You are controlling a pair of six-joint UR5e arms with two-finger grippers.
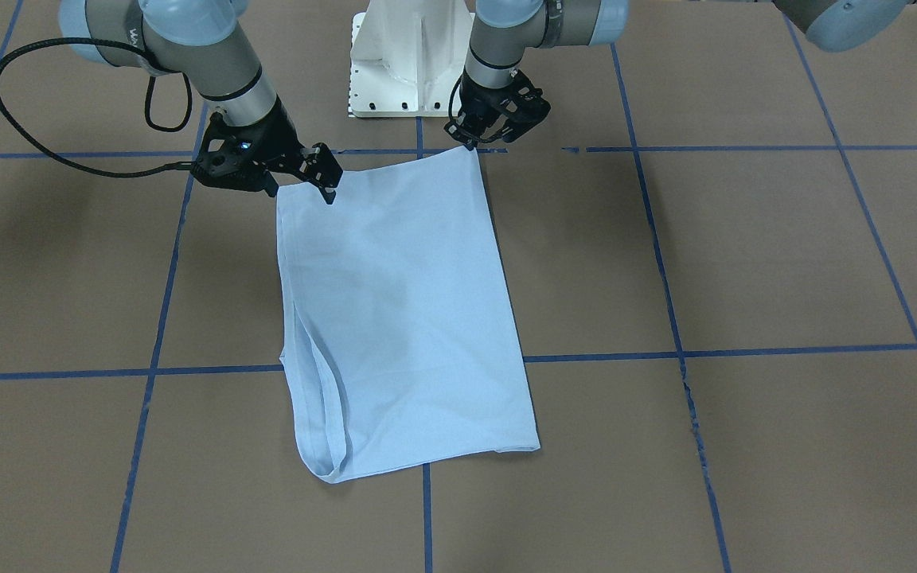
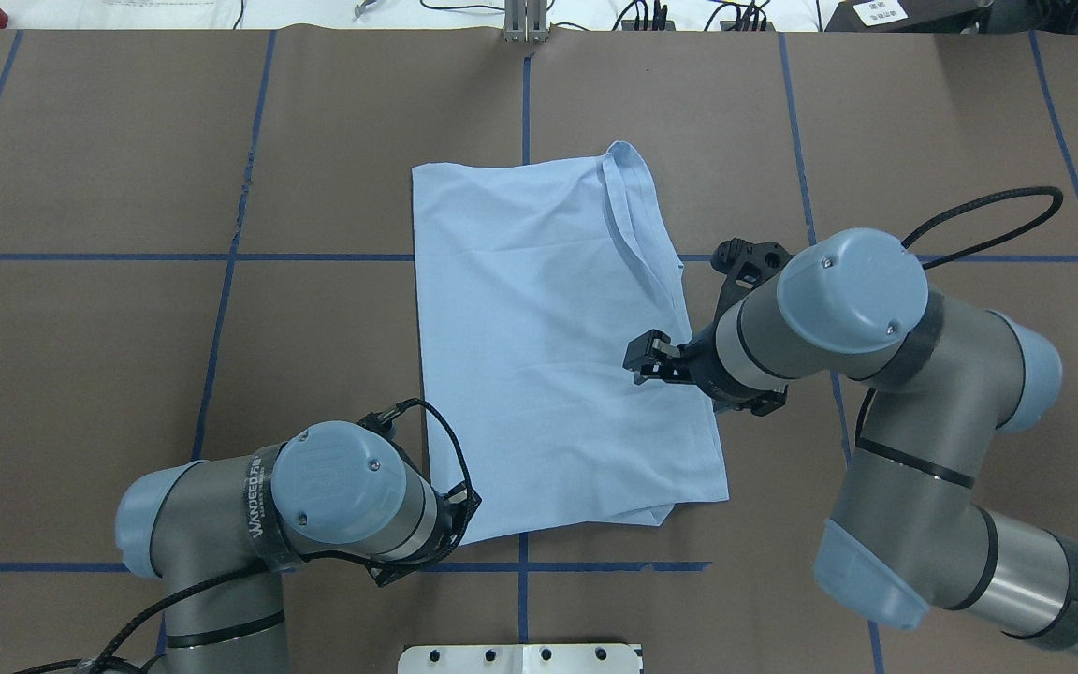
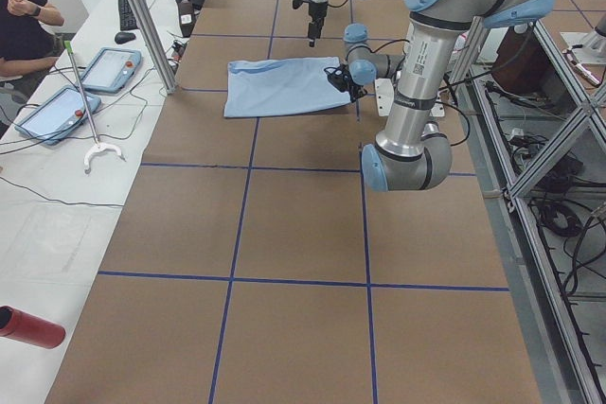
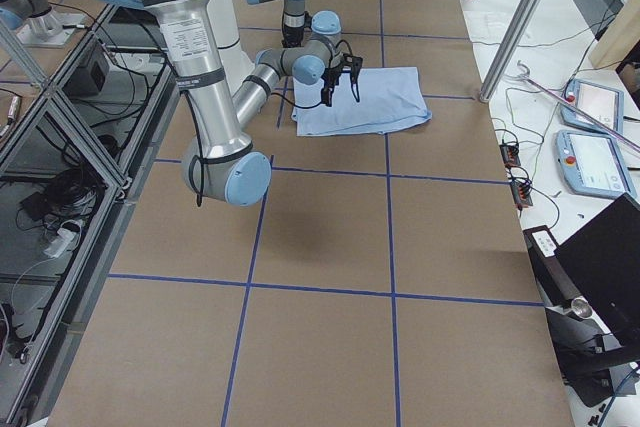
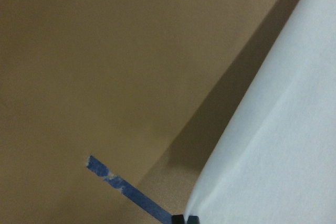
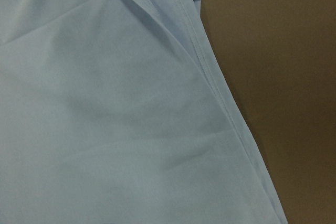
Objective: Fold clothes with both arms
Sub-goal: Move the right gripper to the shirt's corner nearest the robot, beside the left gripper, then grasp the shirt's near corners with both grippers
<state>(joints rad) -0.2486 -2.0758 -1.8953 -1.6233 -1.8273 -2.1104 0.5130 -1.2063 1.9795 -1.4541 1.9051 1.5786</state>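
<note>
Hovering spread-jawed over the folded pale-blue T-shirt (image 1: 403, 310), the black right gripper (image 2: 644, 360) should pinch every layer; the black left gripper (image 1: 476, 142), at the near corner, hides its jaws.

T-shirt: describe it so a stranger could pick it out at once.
Find the brown, blue-gridded table; just ahead of the robot's white base lies the T-shirt. It is the only cloth there: pale blue, folded into a long rectangle, one stitched hem showing.

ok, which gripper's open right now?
The right gripper: its fingers are spread apart just over the T-shirt edge. The left gripper has its fingertips closed together at the T-shirt's near corner.
</note>
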